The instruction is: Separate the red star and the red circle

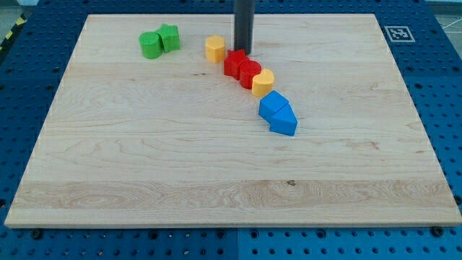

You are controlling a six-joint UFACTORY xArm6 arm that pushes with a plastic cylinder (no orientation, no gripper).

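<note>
Two red blocks touch each other near the view's top centre: the upper-left one looks like the star, the lower-right one like the circle, though the shapes are hard to make out. My tip stands just above the red pair, at the upper edge of the upper-left red block, very close to it or touching it. The dark rod rises out of the view's top.
A yellow block sits left of my tip. Another yellow block touches the lower-right red one. Two blue blocks lie below it. Two green blocks sit at the top left. The wooden board rests on a blue perforated table.
</note>
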